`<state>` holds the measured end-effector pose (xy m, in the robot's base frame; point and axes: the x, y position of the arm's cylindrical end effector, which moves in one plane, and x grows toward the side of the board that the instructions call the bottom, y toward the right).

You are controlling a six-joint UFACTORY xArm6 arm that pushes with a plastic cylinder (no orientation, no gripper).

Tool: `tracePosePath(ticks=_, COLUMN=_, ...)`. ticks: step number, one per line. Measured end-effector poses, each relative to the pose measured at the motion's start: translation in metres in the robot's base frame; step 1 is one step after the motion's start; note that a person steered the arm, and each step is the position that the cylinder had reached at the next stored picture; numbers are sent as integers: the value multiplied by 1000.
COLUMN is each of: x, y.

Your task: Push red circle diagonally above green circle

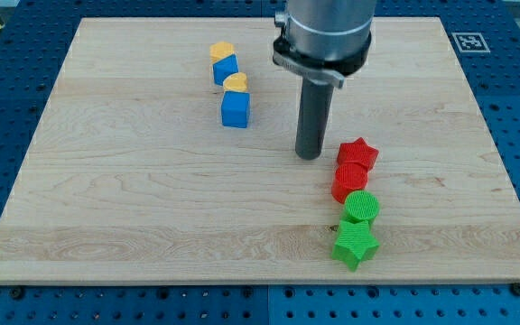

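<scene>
The red circle (pixel 349 182) lies at the view's lower right, touching the red star (pixel 357 153) above it and the green circle (pixel 362 207) just below it. A green star (pixel 356 242) sits below the green circle. My tip (pixel 310 154) rests on the board just left of the red star, up and to the left of the red circle, a small gap away from both.
A yellow block (pixel 222 51) and a blue block (pixel 226 69) sit at the view's top centre-left, with a second yellow block (pixel 235 83) and a blue cube (pixel 236 109) below them. The wooden board (pixel 134 199) ends at a blue perforated table.
</scene>
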<state>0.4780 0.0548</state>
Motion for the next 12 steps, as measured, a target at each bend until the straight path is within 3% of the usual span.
tracePosePath(ticks=2, x=17, y=41)
tracePosePath(ticks=4, x=7, y=-17)
tracePosePath(ticks=5, x=25, y=-19)
tracePosePath(ticks=7, x=57, y=8)
tracePosePath(ticks=10, x=28, y=121)
tracePosePath(ticks=12, x=39, y=-8)
